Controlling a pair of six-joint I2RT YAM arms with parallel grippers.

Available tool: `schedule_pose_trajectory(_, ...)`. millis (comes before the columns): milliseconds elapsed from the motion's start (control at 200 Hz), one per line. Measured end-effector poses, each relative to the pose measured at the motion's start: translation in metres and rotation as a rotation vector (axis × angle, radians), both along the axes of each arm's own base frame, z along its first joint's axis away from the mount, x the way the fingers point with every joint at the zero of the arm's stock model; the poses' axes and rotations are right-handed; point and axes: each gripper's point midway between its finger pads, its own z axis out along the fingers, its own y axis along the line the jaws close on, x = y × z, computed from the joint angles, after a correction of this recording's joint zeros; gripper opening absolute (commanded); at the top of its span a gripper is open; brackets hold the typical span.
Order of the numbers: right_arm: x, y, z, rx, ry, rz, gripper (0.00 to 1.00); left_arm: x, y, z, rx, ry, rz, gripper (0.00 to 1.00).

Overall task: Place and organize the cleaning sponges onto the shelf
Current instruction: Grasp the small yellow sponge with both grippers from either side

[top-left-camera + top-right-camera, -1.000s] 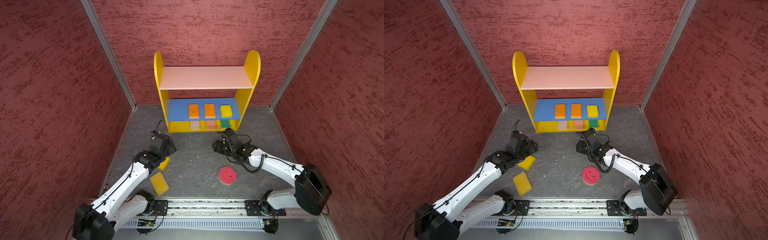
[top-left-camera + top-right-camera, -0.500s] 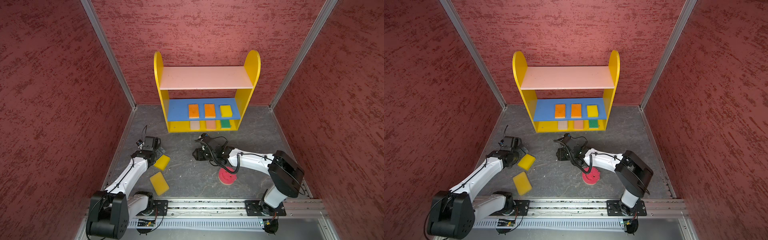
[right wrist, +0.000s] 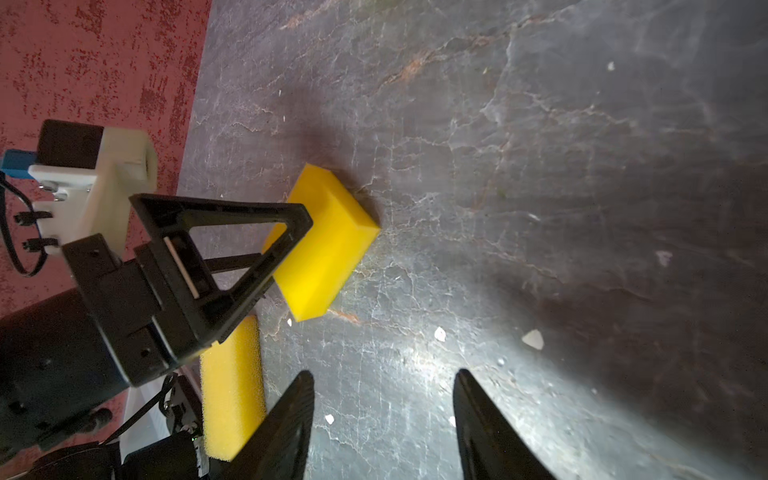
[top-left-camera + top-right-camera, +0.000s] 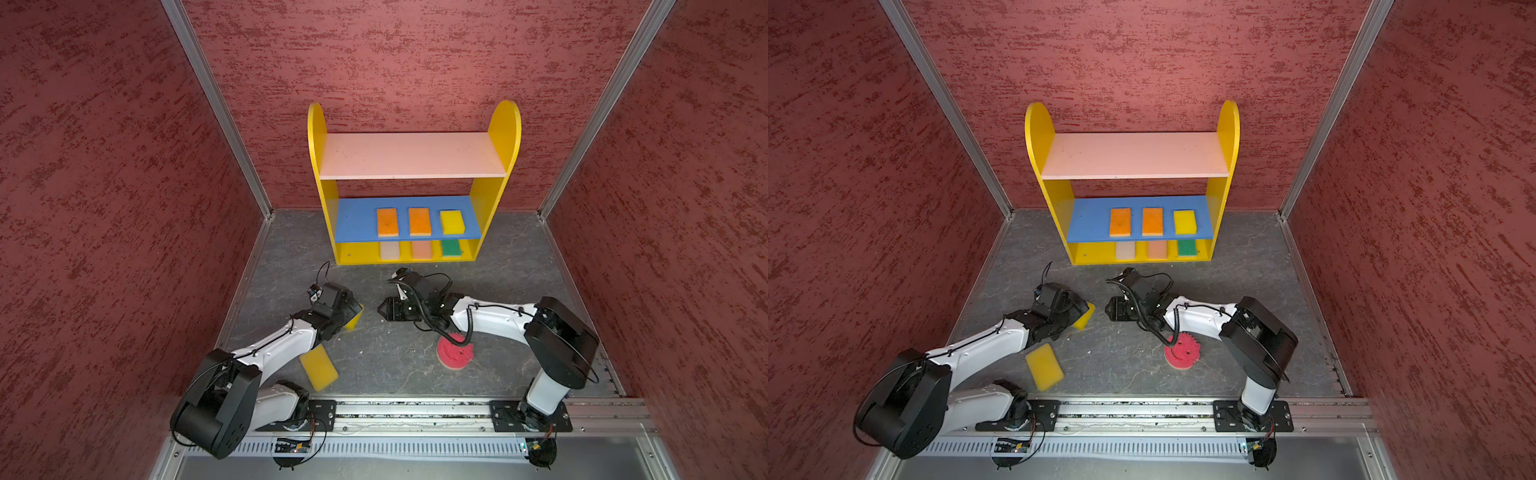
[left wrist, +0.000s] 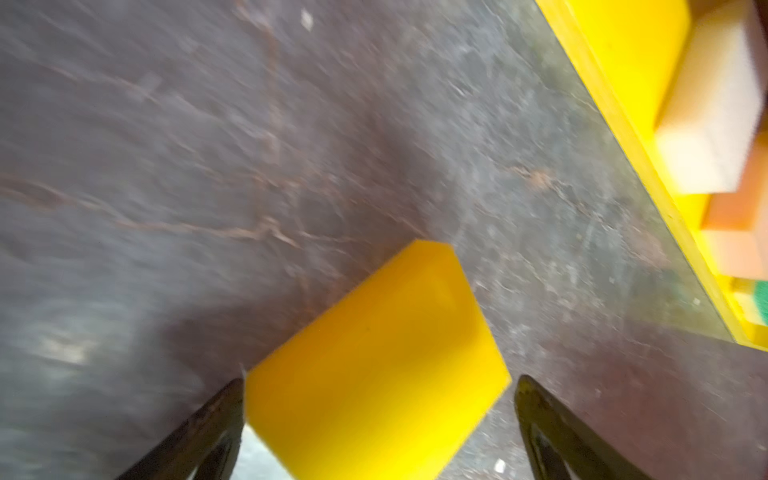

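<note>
A yellow sponge [image 5: 374, 361] lies on the floor between the spread fingers of my open left gripper [image 4: 352, 311], with a gap to one finger [image 5: 540, 419]. My right gripper [image 3: 383, 374] hovers open and empty over bare floor to the right of it, pointing at it. A second yellow sponge [image 4: 319, 368] lies by the left arm. The round pink sponge [image 4: 455, 353] sits under the right arm. On the shelf [image 4: 415, 156], the blue board carries two orange sponges [image 4: 387, 222] and a yellow one [image 4: 452, 222]. The bottom board has cream [image 4: 390, 250], peach [image 4: 422, 249] and green [image 4: 451, 248] ones.
Red textured walls [image 4: 104, 208] close in the grey floor [image 4: 395, 361] on three sides. The metal rail [image 4: 415, 409] with both arm bases runs along the front edge. The shelf's pink top board carries nothing. Small crumbs [image 3: 534, 338] dot the floor.
My left gripper has opened wide and come down around the yellow sponge. My right arm has swung left towards the middle of the floor, its jaws unchanged.
</note>
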Motion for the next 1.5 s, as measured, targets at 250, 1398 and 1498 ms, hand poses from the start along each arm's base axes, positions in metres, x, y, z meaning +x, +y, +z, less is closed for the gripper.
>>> schedule_pose_trajectory(250, 0.012, 0.025, -0.001, 0.029, 0.017, 0.023, 0.54, -0.003, 0.009, 0.042, -0.08, -0.098, 0.046, 1.0)
schedule_pose_trajectory(1398, 0.035, 0.094, -0.039, -0.079, 0.103, 0.049, 0.0, 0.004, 0.039, 0.014, -0.203, -0.073, 0.04, 0.81)
schedule_pose_trajectory(1498, 0.045, 0.096, -0.027, -0.061, 0.074, 0.052, 0.0, 0.015, 0.036, 0.029, -0.214, -0.108, 0.03, 0.82)
